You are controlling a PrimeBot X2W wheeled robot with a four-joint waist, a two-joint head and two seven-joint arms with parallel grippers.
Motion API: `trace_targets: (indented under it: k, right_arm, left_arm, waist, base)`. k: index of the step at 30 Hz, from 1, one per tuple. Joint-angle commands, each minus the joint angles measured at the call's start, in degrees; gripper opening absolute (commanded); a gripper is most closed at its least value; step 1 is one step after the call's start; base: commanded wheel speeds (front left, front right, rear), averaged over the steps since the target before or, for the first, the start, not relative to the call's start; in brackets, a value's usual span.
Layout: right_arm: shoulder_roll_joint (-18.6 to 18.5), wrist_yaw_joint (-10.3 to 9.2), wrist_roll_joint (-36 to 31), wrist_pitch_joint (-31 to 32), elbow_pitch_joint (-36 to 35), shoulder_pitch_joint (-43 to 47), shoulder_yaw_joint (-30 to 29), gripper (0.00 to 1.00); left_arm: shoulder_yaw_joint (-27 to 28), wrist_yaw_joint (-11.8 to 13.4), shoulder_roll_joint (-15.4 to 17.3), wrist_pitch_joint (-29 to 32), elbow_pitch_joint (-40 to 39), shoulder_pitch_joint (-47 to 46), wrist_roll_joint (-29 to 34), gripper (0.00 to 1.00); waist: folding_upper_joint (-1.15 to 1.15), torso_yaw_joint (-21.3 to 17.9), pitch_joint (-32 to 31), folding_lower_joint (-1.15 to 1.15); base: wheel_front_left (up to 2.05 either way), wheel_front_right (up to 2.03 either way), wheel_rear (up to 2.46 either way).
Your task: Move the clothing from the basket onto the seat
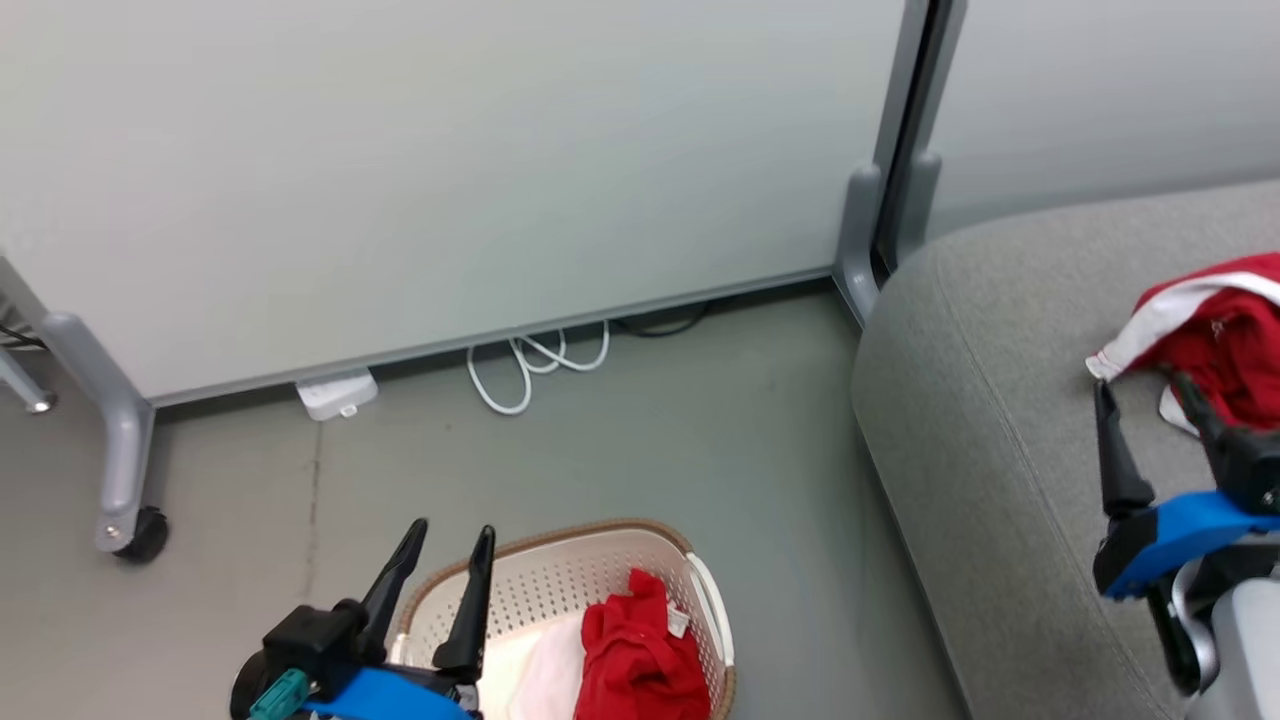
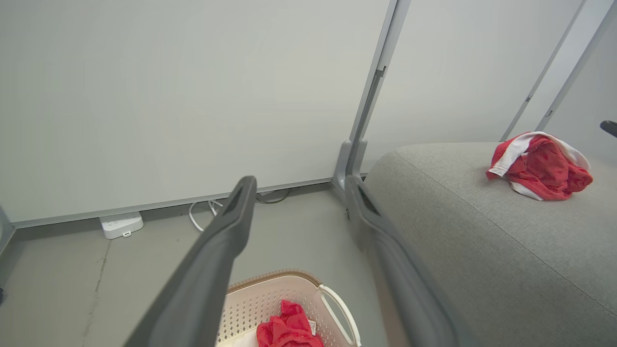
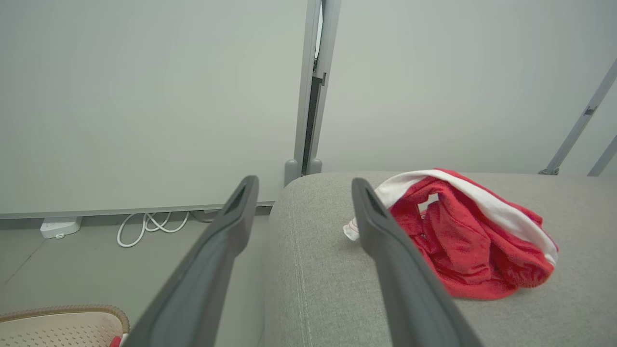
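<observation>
A crumpled red fabric garment (image 1: 640, 655) lies heaped against the right wall of the cream perforated plastic basket (image 1: 600, 527), with no clear long axis. The left gripper (image 1: 453, 528), spread and empty, hovers at the basket's left rim, with the garment to its right. It is the nearer arm. The right gripper (image 1: 1140, 385), also spread, hangs well right of the basket over the grey woven-fabric seat (image 1: 980, 400), beside a red-and-white garment (image 1: 1230, 350).

Left end effector (image 1: 452, 530): two long dark tapered fingers (image 1: 470, 600), black knuckle block (image 1: 315, 630), bright blue housing (image 1: 385, 695) behind, small teal connector (image 1: 280, 695) on left side. Right end effector (image 1: 1138, 385): matching dark fingers, blue bracket (image 1: 1185, 535), pale grey forearm (image 1: 1245, 650). Close up, fingers are matte charcoal, with shallow recessed slot near each tip.
</observation>
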Motion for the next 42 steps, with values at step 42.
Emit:
trace_targets:
  k: [42]
  right_arm:
    - [11.6,-0.02,-2.7,11.71,-31.42,19.42,0.01,1.0]
  left_arm:
    - [9.66,-0.11,-1.83,-0.16,0.65,3.16,3.84,1.0]
  waist:
    - [0.0,4.31,0.79,0.02]
  base:
    - [0.0,0.0,0.0]
